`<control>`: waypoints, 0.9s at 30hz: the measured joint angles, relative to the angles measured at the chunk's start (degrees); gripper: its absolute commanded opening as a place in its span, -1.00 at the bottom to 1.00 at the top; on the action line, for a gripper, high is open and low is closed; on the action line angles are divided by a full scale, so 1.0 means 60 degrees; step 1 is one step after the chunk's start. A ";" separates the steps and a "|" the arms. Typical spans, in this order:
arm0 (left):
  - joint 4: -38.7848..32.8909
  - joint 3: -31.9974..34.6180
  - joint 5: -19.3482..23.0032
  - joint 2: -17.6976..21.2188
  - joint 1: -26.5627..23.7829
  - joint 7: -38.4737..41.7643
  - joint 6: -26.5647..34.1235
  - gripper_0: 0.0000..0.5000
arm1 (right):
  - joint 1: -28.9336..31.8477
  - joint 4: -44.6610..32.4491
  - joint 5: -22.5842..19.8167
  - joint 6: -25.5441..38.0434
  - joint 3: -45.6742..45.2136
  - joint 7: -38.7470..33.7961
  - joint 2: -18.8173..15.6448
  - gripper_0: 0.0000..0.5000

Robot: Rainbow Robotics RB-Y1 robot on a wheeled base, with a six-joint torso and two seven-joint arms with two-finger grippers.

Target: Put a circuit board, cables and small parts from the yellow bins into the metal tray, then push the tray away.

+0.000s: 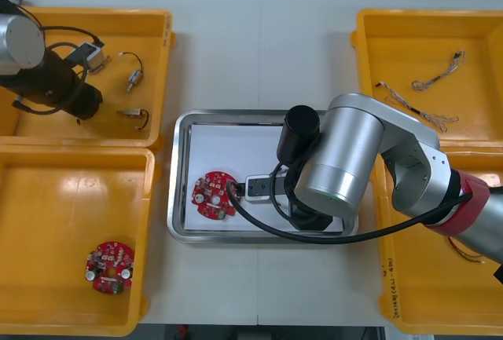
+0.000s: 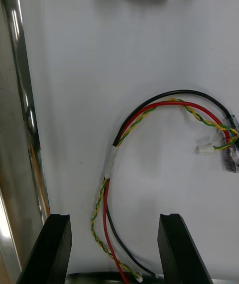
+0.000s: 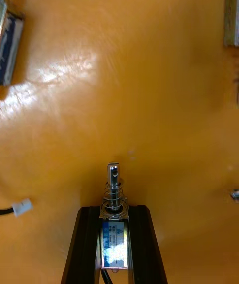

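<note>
near-left yellow bin [image 1: 47,199]: holds one round red bin circuit board [image 1: 110,267], lying flat near its inner wall.
near-right yellow bin [image 1: 424,293]: partly covered by the right arm.
metal tray [image 1: 179,159]: between the bins at the table's middle, white inside.
tray circuit board [image 1: 214,195]: round, red, flat on the white floor near the tray's left wall.
right gripper [image 2: 117,249]: low over the tray, just beside the tray circuit board; fingers [image 2: 59,249] spread wide, holding nothing.
red and yellow cable [image 2: 149,110]: bundled with a black lead, lying loose on the tray's white floor. one end runs between the spread fingers without touching either; the rest curves away to a small white plug [image 2: 204,149].
far-left yellow bin [image 1: 149,42]: left gripper [image 3: 113,212] sits over its floor, fingers closed on a held small metal part [image 3: 113,239], whose sprung pin sticks out past the fingertips.
loose small metal parts: three, [image 1: 134,79] and [image 1: 132,112], on the same bin's floor, apart from each other.
far-right yellow bin [image 1: 393,49]: two thin cables, [image 1: 440,71] and [image 1: 416,108], lying near each other; colours too fine to tell.
</note>
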 measured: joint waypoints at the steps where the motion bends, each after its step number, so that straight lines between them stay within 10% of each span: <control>1: -0.0047 0.0108 0.0000 0.0000 0.0000 0.0000 0.0170 -1.00 | 0.0000 0.0000 0.0000 0.0000 0.0000 0.0000 0.0000 1.00; 27: -0.3400 0.2190 -0.0867 0.0018 0.0001 0.1692 0.4391 -1.00 | -0.0147 -0.1253 -0.0287 0.2168 -0.3371 -0.0008 0.0437 1.00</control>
